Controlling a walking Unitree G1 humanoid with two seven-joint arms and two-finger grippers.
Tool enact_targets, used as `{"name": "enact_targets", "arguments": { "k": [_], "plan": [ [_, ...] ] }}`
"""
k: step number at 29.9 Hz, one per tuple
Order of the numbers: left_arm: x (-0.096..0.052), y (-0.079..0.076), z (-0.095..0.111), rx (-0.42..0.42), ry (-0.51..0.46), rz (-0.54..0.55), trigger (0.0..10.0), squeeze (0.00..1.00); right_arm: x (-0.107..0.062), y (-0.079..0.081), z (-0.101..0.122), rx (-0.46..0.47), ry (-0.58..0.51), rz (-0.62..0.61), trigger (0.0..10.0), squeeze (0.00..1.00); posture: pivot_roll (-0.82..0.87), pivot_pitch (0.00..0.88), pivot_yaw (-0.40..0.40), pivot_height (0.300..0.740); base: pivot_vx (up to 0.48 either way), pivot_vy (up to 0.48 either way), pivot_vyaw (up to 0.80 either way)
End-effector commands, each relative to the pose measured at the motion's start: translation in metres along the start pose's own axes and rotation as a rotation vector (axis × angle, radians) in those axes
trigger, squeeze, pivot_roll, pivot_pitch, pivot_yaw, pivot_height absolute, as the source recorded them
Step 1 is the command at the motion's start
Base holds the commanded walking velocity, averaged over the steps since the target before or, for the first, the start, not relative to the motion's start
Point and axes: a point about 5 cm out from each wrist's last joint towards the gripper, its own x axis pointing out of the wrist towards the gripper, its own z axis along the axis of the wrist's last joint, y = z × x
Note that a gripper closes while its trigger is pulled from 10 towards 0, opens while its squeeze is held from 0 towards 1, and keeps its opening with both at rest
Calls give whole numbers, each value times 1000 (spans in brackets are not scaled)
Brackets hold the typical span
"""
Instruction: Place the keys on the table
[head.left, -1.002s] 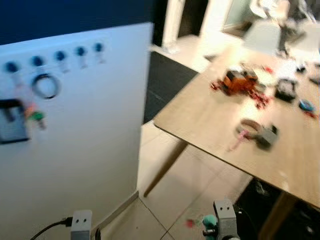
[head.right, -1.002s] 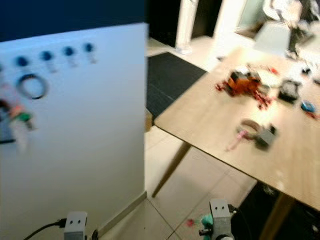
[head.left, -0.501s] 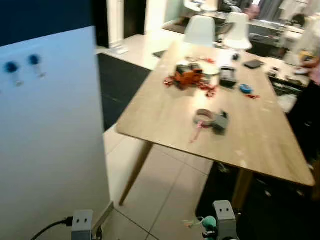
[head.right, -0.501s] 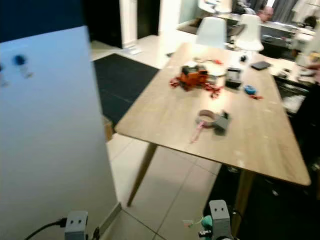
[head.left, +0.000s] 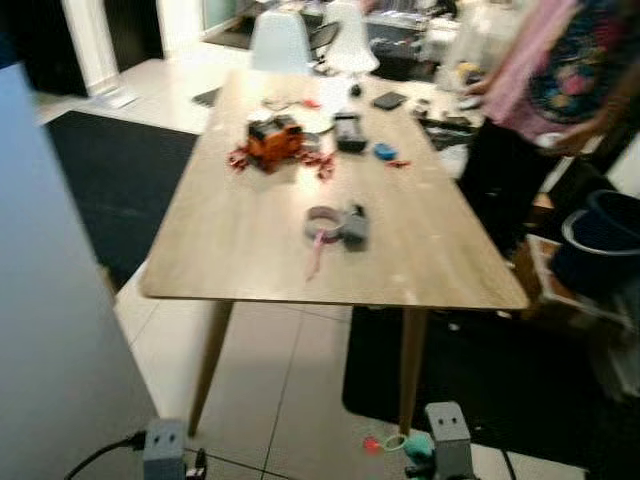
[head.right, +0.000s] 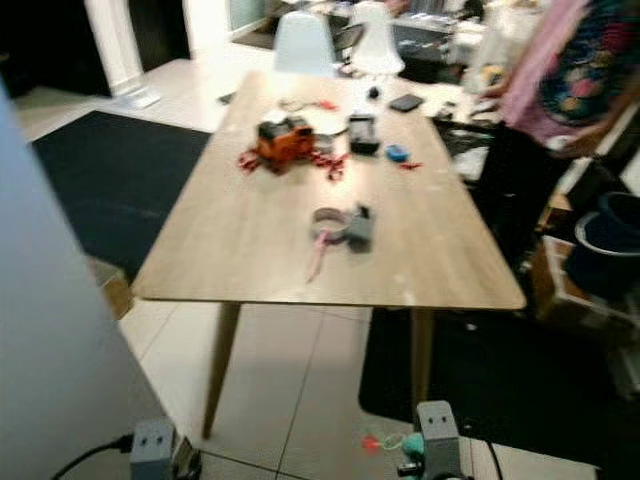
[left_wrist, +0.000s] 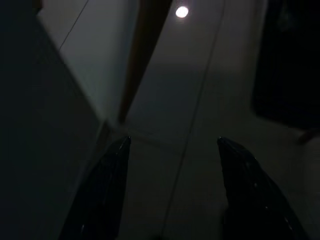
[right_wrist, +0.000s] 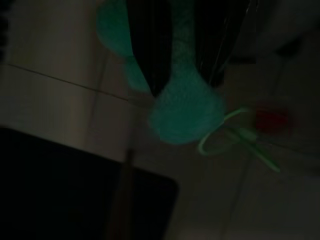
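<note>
The keys are a fuzzy teal pom-pom (right_wrist: 185, 107) with a green ring (right_wrist: 235, 135) and a red tag (right_wrist: 272, 119). My right gripper (right_wrist: 184, 85) is shut on the pom-pom, low over the tiled floor. From the head camera the keys (head.left: 412, 445) hang beside my right wrist, in front of the table's near edge. The wooden table (head.left: 250, 240) stands ahead, long side running away from me. My left gripper (left_wrist: 172, 142) hangs open and empty above the floor beside a table leg.
On the table lie an orange toy (head.left: 273, 138), a tape roll (head.left: 323, 221) and a grey block (head.left: 354, 228). A person (head.left: 560, 70) stands at the table's far right. A white panel (head.left: 50, 300) is close on my left. A black rug (head.left: 480, 370) and a dark bin (head.left: 600, 235) are on the right.
The camera has swung right: the white panel with its hooks slid off to the left, the table is now centred, and a person came into view. Both grippers look unchanged.
</note>
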Motion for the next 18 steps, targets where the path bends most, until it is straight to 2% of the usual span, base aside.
{"name": "enact_targets", "arguments": {
  "k": [1, 13, 18],
  "plan": [
    [-8, 2, -15, -24, 61, 18, 10000, 0, -1, 6, -5, -10, 9, 26, 10000, 0, 58, 45, -72, 740, 0, 0, 0],
    [-9, 5, -14, 28, 39, 46, 10000, 0, 0, 11, -5, -19, 19, 44, 10000, 0, 68, 51, -81, 740, 0, 0, 0],
    [-7, 8, -11, 70, 37, 9, 10000, 0, 0, 17, -7, 8, 15, 39, 10000, 0, 87, 59, -24, 740, 0, 0, 0]
  ]
}}
